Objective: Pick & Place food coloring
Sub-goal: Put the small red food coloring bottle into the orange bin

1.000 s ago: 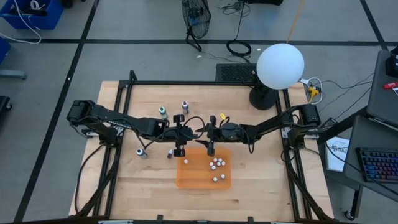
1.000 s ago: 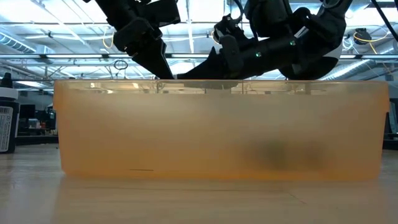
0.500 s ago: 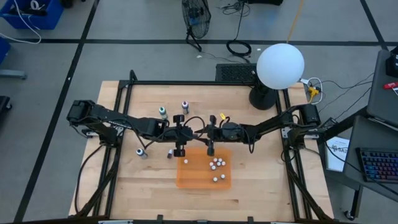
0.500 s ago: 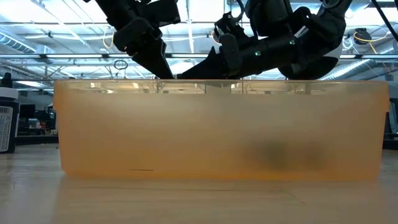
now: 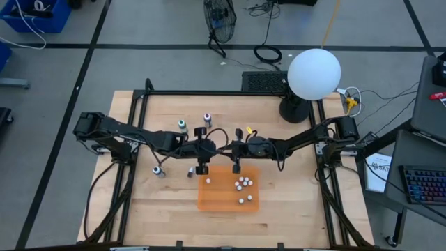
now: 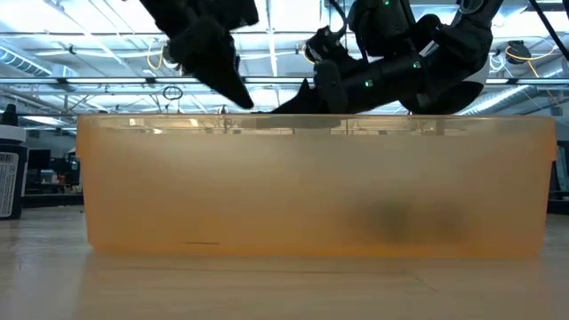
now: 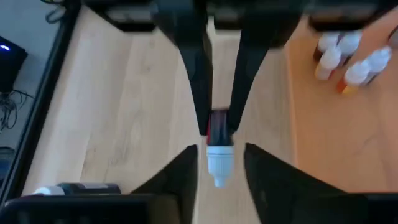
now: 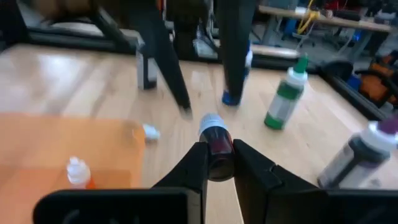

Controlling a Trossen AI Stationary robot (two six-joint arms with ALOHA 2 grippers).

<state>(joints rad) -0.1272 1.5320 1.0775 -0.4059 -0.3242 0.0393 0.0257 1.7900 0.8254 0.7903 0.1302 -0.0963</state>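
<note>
1. The dark red food coloring bottle hangs over the wooden table, just beside the orange tray.
2. We see the right gripper clamped on its body, with the pale cap pointing away.
3. We see the left gripper facing it, its fingers spread on both sides of the cap without touching it.
4. A green bottle and a purple bottle stand on the table nearby.
</note>
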